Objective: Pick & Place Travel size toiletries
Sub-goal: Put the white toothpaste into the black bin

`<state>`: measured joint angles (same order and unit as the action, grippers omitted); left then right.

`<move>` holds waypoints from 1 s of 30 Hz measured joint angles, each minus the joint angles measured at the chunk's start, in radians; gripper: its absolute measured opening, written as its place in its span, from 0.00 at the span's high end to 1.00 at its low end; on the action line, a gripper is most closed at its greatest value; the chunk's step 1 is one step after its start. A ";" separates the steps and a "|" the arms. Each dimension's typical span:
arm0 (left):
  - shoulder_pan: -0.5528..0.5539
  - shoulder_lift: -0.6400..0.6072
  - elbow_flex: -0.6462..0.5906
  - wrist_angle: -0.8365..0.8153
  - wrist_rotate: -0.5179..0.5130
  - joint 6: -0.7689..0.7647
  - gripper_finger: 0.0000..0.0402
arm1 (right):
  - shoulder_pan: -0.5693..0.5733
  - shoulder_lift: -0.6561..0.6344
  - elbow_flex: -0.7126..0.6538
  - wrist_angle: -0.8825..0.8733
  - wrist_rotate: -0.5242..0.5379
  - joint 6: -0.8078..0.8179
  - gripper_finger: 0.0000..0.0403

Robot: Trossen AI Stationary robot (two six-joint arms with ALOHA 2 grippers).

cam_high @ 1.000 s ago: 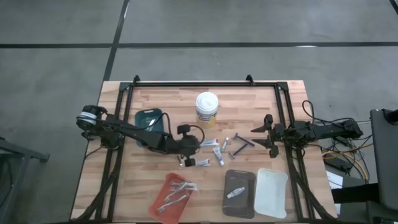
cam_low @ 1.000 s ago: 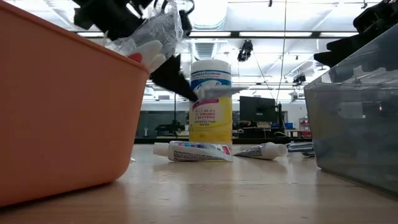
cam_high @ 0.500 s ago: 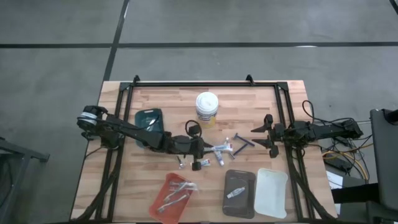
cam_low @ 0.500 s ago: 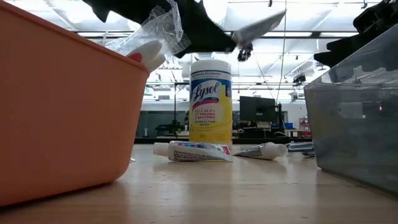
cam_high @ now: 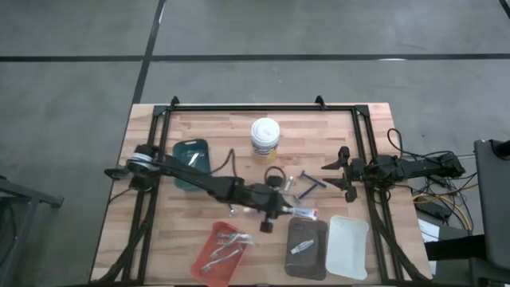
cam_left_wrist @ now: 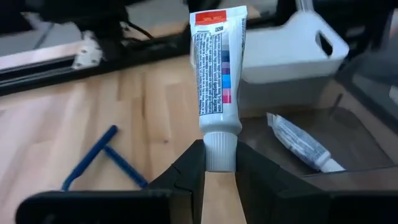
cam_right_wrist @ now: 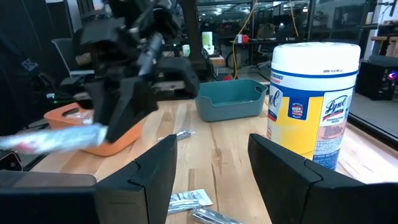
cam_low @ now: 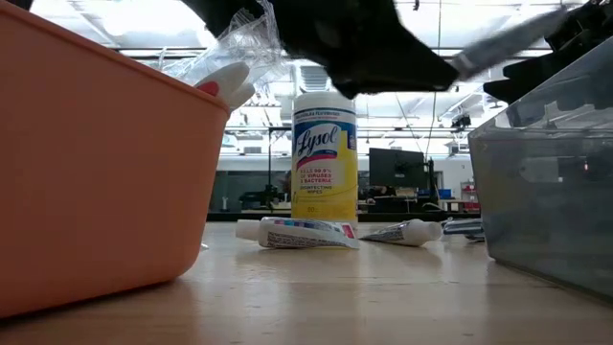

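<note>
Teal tray (cam_high: 190, 151), back left: contents too small to tell from above.

Orange tray (cam_high: 222, 249), front left: clear-wrapped items inside; in the low view its wall (cam_low: 96, 163) fills the left side and hides most of them, only crinkled wrap and white-and-red handle ends showing over the rim.

Left gripper (cam_left_wrist: 217, 165): reached across to mid-table, by the back edge of the grey tray (cam_high: 306, 247). Jaws narrow, clamped on the cap end of a tube (cam_left_wrist: 216, 68), which sticks out ahead of the fingers. In the high view the tube (cam_high: 303, 212) is a pale sliver beside the arm; in the low view it is a blurred streak, gripper cut off by the frame top.

Wipes tub (cam_high: 264, 139): upright, back centre.

Two tubes (cam_low: 299, 232) lie on the wood in front of the tub, ends near each other.

Blue razor (cam_left_wrist: 102, 158) on the table by the grey tray.

Grey tray holds one tube (cam_left_wrist: 300, 142), seen from the left wrist.

White tray (cam_high: 347, 247), just right of grey: contents not discernible.

Right gripper (cam_right_wrist: 208, 171): parked at the right edge, jaws wide, nothing between them.
</note>
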<state>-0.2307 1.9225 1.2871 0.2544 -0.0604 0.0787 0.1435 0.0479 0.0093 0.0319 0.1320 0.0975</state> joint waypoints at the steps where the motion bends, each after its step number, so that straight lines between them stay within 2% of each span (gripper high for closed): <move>1: -0.003 0.019 0.036 -0.036 0.004 0.006 0.81 | 0.000 0.000 0.000 0.000 0.000 0.001 0.51; 6: -0.024 0.102 0.193 -0.140 0.059 0.033 0.81 | 0.000 0.000 0.000 0.000 0.000 0.001 0.51; 12: -0.054 0.196 0.297 -0.161 0.076 0.054 0.81 | 0.000 0.000 0.000 0.000 0.000 0.004 0.51; 20: -0.086 0.246 0.318 -0.161 0.071 -0.028 0.81 | 0.000 0.000 0.000 0.000 0.000 0.001 0.51; 30: -0.098 0.246 0.313 -0.158 0.071 0.006 0.80 | 0.000 0.000 0.000 0.000 0.000 0.002 0.51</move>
<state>-0.3288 2.1689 1.6001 0.0965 0.0105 0.0851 0.1436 0.0479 0.0093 0.0315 0.1318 0.0993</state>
